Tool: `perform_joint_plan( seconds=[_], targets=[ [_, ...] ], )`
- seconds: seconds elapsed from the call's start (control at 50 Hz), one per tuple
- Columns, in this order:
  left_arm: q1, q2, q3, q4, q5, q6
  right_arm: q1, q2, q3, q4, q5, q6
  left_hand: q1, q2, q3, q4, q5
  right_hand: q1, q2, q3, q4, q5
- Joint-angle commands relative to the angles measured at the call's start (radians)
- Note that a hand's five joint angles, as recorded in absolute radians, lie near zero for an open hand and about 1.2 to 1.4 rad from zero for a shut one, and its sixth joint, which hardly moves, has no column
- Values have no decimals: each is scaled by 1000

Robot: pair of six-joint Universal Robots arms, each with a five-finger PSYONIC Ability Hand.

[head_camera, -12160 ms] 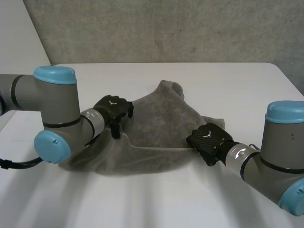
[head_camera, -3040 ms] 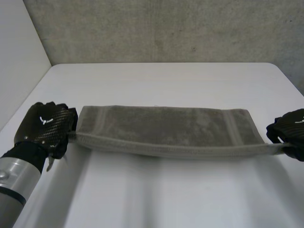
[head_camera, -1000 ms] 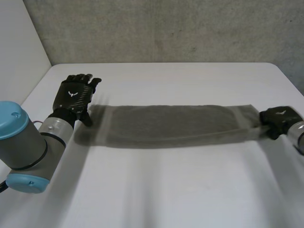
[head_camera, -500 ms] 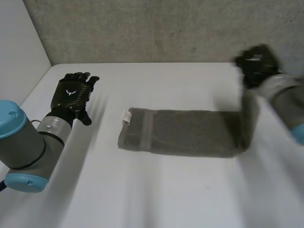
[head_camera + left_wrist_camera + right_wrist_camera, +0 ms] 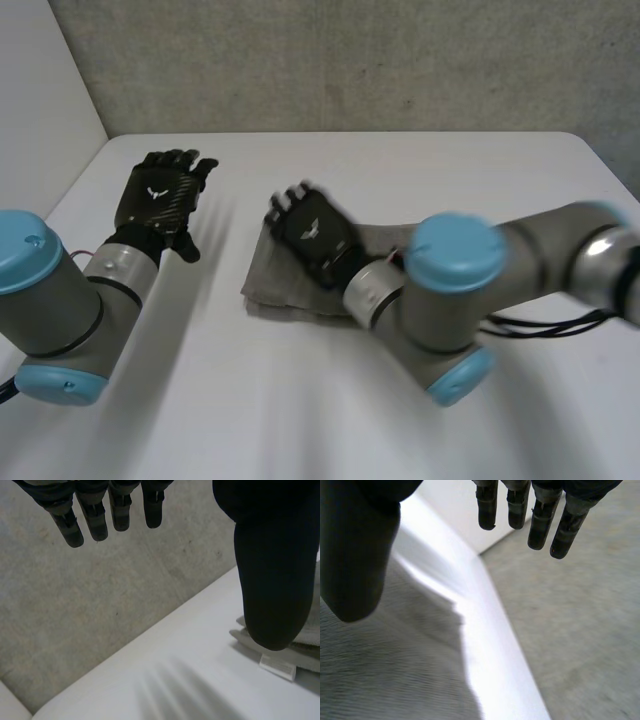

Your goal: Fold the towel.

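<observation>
The grey towel (image 5: 268, 285) lies folded into a short stack near the middle of the white table (image 5: 300, 410), much of it hidden under my right arm. My right hand (image 5: 312, 232) hovers over the stack's left end, open, fingers straight. In the right wrist view the towel (image 5: 385, 680) lies under the palm and nothing is between the fingers (image 5: 540, 520) and the thumb. My left hand (image 5: 158, 200) is open above bare table, left of the towel and apart from it. Beside its thumb (image 5: 270, 580) shows the towel's edge (image 5: 305, 645) with a white label (image 5: 277, 666).
A grey concrete wall (image 5: 350, 60) runs behind the table's far edge, and a white wall (image 5: 40, 120) closes the left side. My right arm's elbow (image 5: 450, 300) reaches across the table's middle from the right. Bare table lies in front of the towel.
My right hand swung from the far right over to the left with the towel's end, laying it over the other end, and opened. The left hand stayed open in place.
</observation>
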Motion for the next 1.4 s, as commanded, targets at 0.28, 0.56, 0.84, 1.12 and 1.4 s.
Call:
perform_joint_plan(
  seconds=[0.28, 0.56, 0.84, 1.12, 1.4],
  targets=[
    [-197, -199, 200, -13, -28, 6, -383, -262, 438, 109, -16, 374, 13, 19, 19, 18, -17, 184, 172, 174, 159, 179],
    [-197, -130, 165, -17, -64, 0, -377, -125, 283, 159, 13, 313, 10, 16, 16, 15, -20, 1164, 1153, 1154, 1140, 1160],
    [-142, 65, 94, -5, -62, -17, -219, -142, 113, 217, 89, 308, 7, 13, 13, 13, -23, 1164, 1153, 1154, 1140, 1160],
    [-139, 54, 67, -1, -56, -51, -312, -169, 341, 165, 116, 314, 7, 13, 13, 13, -23, 350, 338, 340, 325, 345],
    [-139, 47, 67, 1, -58, -51, -404, -197, 469, 67, 92, 314, 7, 13, 13, 13, -23, 331, 320, 321, 306, 327]
  ],
)
